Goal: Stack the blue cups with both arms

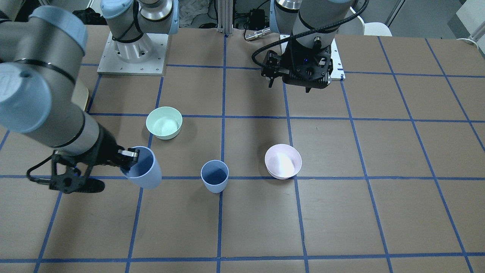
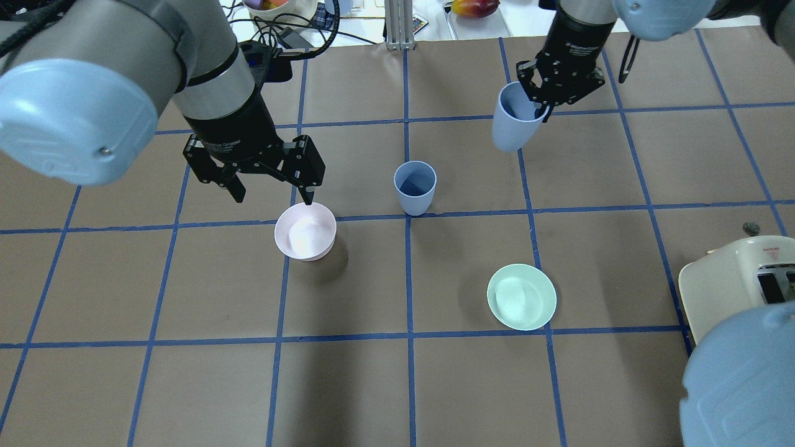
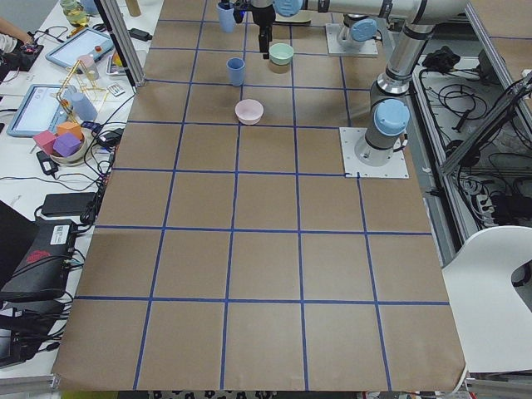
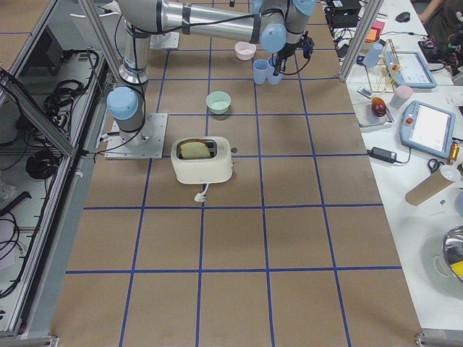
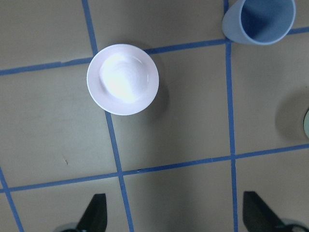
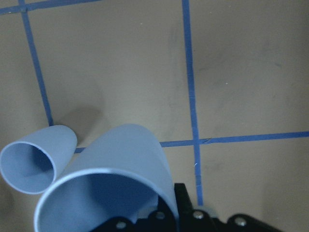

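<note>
One blue cup [image 2: 415, 186] stands upright near the table's middle; it also shows in the front view [image 1: 215, 175] and the left wrist view [image 5: 260, 19]. My right gripper [image 2: 539, 107] is shut on the rim of the second blue cup [image 2: 510, 127] and holds it tilted above the table, to the right of and farther out than the standing cup. The held cup [image 6: 111, 183] fills the lower left of the right wrist view, with the standing cup [image 6: 36, 159] to its left. My left gripper [image 2: 273, 198] is open and empty, hovering high above the pink bowl [image 2: 305, 231].
A mint-green bowl [image 2: 522, 297] sits on the near right of the table. A cream toaster [image 2: 739, 285] stands at the right edge. Cables and clutter lie beyond the far edge. Blue tape lines grid the brown table.
</note>
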Available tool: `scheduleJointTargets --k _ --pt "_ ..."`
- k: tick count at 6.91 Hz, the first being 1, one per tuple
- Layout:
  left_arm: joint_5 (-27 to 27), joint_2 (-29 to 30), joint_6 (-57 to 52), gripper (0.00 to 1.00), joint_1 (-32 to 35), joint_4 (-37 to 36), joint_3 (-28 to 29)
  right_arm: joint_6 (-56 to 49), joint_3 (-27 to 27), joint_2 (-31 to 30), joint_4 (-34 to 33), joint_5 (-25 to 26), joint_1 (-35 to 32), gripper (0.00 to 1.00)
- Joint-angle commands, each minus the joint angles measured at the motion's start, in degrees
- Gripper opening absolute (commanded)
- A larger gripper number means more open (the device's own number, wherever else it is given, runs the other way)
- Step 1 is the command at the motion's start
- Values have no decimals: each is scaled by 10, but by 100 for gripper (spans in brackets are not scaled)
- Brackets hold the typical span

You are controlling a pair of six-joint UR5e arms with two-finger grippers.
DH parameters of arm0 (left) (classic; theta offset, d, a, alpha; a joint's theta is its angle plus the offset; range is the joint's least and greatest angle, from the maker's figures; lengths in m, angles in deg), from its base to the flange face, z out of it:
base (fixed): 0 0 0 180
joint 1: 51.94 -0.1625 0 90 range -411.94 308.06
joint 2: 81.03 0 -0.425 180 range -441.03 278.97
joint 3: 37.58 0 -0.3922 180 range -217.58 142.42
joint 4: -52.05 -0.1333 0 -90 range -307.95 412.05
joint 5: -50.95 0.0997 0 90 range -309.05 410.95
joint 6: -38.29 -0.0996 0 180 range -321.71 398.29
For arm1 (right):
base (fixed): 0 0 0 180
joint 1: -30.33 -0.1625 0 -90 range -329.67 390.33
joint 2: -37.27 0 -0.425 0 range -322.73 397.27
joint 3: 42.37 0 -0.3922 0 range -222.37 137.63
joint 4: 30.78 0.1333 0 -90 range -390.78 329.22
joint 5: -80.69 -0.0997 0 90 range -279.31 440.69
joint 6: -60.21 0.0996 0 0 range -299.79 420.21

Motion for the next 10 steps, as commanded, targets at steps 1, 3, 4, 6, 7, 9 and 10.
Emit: scheduleJointTargets --k 1,3,4,6,7,9,10 --pt "11 -25 -10 100 -38 -102 -28 112 0 -4 -7 -1 -71 0" --pt "11 15 -9 100 -47 -46 37 171 3 0 -23 -3 -112 0" --pt "11 20 -10 100 -46 -30 42 182 4 3 -23 -7 -121 0" --pt "11 16 -10 100 -47 -28 39 187 9 19 -25 -6 -133 0" --pt "11 15 -10 100 -47 -28 38 187 10 28 -26 -7 -134 0" --pt "11 14 -10 100 -47 -29 37 187 11 38 -26 -6 -135 0" --pt "11 12 -10 100 -47 -28 37 185 11 39 -27 -6 -135 0"
